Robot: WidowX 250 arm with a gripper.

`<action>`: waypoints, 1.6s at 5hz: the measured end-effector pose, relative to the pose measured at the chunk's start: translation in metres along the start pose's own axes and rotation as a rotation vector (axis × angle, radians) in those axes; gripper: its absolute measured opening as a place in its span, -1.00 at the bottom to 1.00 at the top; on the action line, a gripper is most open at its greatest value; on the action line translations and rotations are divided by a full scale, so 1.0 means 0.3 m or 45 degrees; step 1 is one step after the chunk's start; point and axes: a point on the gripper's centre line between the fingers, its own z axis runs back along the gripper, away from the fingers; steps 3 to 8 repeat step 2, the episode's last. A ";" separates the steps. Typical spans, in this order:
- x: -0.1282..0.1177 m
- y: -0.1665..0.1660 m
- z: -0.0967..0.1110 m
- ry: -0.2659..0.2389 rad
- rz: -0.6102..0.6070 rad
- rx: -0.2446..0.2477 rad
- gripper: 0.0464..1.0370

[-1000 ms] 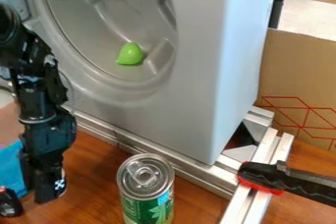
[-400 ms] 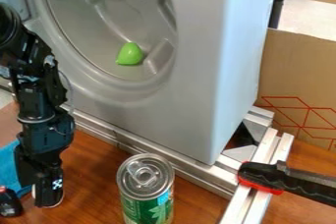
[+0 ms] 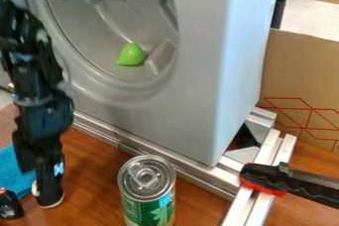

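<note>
Low at the left of the view, a small, mostly hidden object (image 3: 53, 204) with a dark body and a curved white lower edge, close above or on the wooden tabletop (image 3: 89, 180). More white at its left side; exact shape hard to make out behind the black gripper (image 3: 49, 186). Gripper pointing downward, right at the object; grasp, or open or closed state, impossible to tell. Just left, a crumpled blue cloth (image 3: 15, 168), and in front of it a small black bottle (image 3: 9, 206) with a red spot on top. To the right, well apart, an upright can (image 3: 147, 190) with a silver pull-tab lid and a green label. Behind, a large gray housing (image 3: 198, 71) with a round hollow; inside the hollow, low down, a smooth bright-green teardrop-shaped piece (image 3: 131, 55). Along the housing's foot, silver metal rails (image 3: 189, 174). Over the rails at the right, a black handle (image 3: 291, 183) with red trim. Farther back, brown cardboard (image 3: 301, 71) with red lines.
</note>
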 end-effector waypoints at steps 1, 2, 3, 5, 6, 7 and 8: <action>0.042 0.018 0.088 -0.096 0.029 0.065 0.93; 0.091 0.030 0.131 -0.108 0.060 0.125 0.93; 0.091 0.030 0.131 -0.108 0.060 0.125 0.93; 0.091 0.030 0.131 -0.108 0.060 0.125 0.93; 0.091 0.030 0.131 -0.108 0.060 0.125 0.93; 0.091 0.030 0.131 -0.108 0.060 0.125 0.93; 0.091 0.030 0.131 -0.108 0.060 0.125 0.93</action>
